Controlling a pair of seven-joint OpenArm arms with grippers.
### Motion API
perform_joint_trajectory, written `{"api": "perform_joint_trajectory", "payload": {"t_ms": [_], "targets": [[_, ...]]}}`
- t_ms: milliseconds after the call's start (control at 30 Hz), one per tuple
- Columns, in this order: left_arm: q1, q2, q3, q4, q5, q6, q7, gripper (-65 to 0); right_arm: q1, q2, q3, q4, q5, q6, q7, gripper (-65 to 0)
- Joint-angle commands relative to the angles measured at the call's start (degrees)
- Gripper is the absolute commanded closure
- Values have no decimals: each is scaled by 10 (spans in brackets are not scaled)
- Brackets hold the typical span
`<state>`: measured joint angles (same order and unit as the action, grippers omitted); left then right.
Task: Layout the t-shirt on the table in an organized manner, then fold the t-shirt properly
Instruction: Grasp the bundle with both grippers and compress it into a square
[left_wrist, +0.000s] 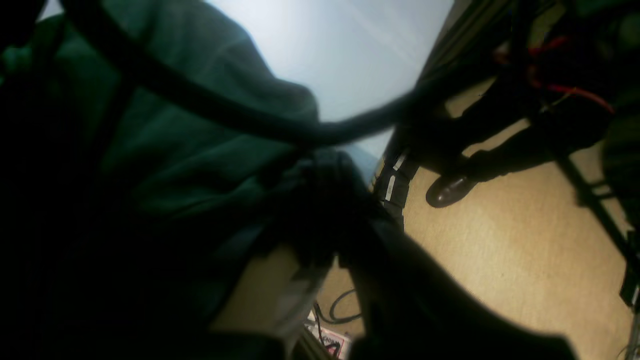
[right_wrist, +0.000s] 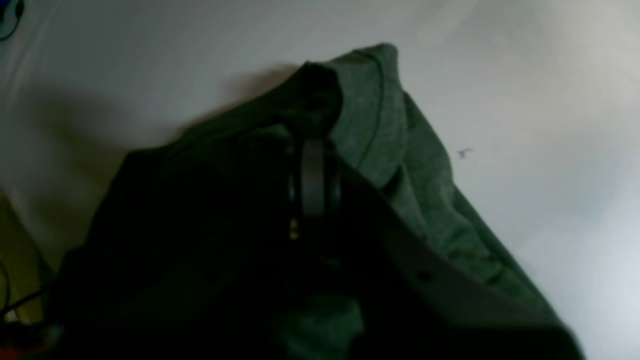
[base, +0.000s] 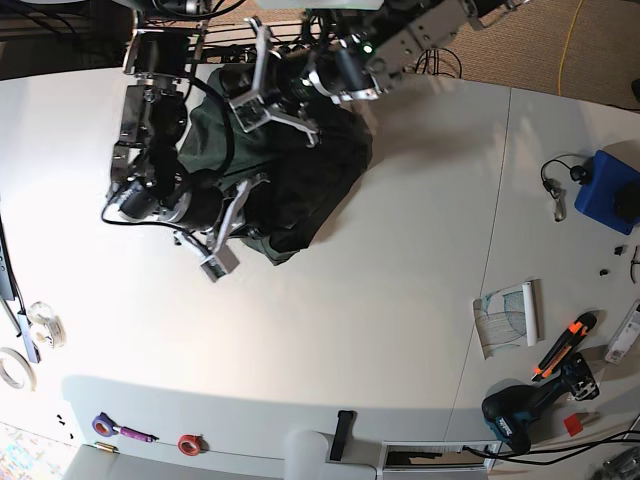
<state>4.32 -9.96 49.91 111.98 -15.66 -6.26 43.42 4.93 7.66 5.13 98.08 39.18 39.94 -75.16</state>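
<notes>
Green t-shirt (base: 300, 180) bunched on table (base: 400, 300) under both arms. Right gripper (right_wrist: 315, 95): jaws clamped on a raised fold, probably to spread it. Left gripper (left_wrist: 315, 200) lifting cloth above the table; jaws shut.

The shirt (base: 290, 180) lies heaped at the far edge of the bench (base: 380, 300); both arms crowd over it, the left end effector (base: 272, 100) and right end effector (base: 218, 240) close together with only cloth between them; the middle and near part of the bench lie wide and bare; along the base view's right edge a blue box (base: 608, 195), a paper (base: 508, 315), a cutter (base: 563, 347) and a drill (base: 525, 408) narrow the way; tape rolls (base: 15, 370) line the opposite edge.
</notes>
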Motion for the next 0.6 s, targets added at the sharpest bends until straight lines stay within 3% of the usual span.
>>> {"api": "perform_joint_trajectory", "payload": {"t_ms": [0,200,400,567], "targets": [[-3,9,1,9,-3,6,-15,0,11,13,2,8,30,1,0,0],[-3,17,1,0,-3,7,-28,0,-2,58,2,8,133,1,-48,0],[-3,49,1,-47,-10,9,-41,0,-4,45,2,-51,128,1,-21,0],[-11,76,1,-140,-10,10,-39,0,2,44,2,-119,100,1,52,0]]}}
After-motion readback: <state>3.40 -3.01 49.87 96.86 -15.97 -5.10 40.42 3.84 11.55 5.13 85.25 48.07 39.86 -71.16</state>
